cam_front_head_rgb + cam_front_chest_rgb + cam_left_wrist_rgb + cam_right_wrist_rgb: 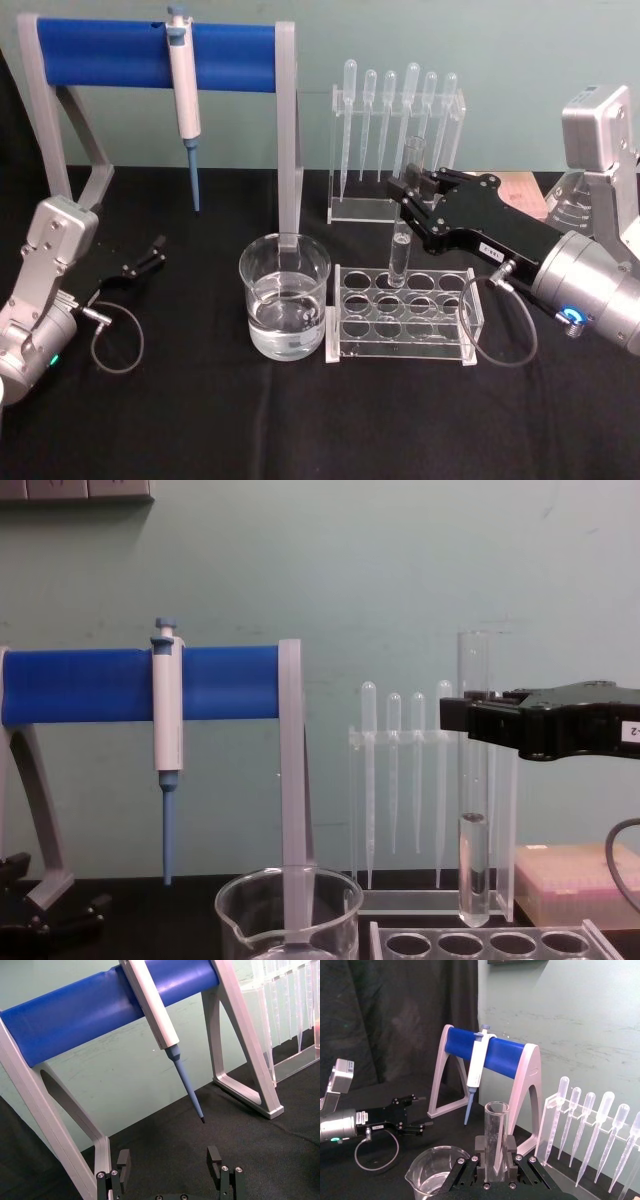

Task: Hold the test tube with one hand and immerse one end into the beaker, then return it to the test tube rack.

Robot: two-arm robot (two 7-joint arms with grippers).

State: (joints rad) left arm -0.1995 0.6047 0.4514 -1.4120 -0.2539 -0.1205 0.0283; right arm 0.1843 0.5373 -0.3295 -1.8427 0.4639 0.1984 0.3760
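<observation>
The test tube [403, 215] is a clear glass tube held upright in my right gripper [406, 192], which is shut on its upper part. Its round bottom hangs just above the back row of the clear rack [405, 318]. In the chest view the test tube [473, 780] rises above my right gripper [462, 716], and its lower end sits close over the rack [480, 943]. The right wrist view shows the test tube [496, 1135] clamped between the fingers [480, 1147]. The beaker [285, 298], part full of water, stands left of the rack. My left gripper [150, 255] rests open at the far left.
A white-and-blue micropipette [184, 95] hangs on a blue-barred stand [150, 55] behind the beaker. A clear holder with several plastic pipettes [395, 110] stands behind the rack. A pink box [580, 880] lies at the back right. A black cloth [200, 420] covers the table.
</observation>
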